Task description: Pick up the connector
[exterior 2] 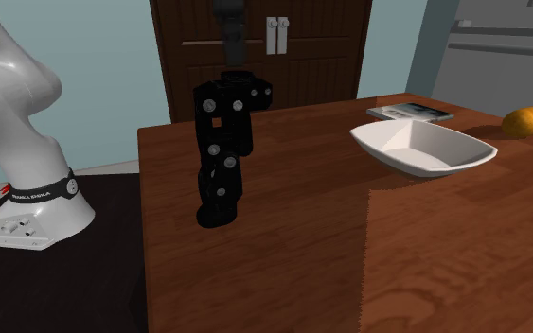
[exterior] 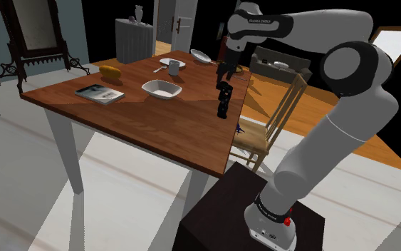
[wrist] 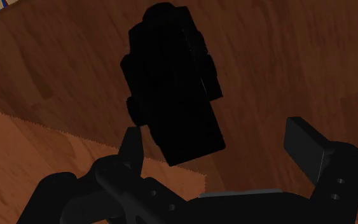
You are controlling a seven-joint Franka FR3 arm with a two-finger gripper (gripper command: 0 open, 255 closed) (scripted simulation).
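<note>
Jaws are spread wide with nothing in them. The gripper [wrist: 217, 132] hangs right over the top end of the connector [exterior 2: 223, 151], and from the wrist view I honestly can't tell if one side is brushing it or just close. The connector is an all-black jointed thing standing upright on the wooden table [exterior 2: 283, 274], close to the table edge on the side of the robot's stand [exterior: 216, 214] and well apart from everything else. More toward the middle of the table there's a white squarish bowl [exterior 2: 423, 147], and it's empty. Past that a book [exterior 2: 409, 113] lies flat near the opposite edge, with a yellow fruit [exterior 2: 527, 120] toward a corner on that same side. Shoulder view also has a white mug [exterior: 173, 69] beside a plate [exterior: 181, 63] and another small white dish [exterior: 201, 55] by the far edge, can't see if anything's in those. A wooden chair [exterior: 266, 125] stands just beside the connector's edge.
</note>
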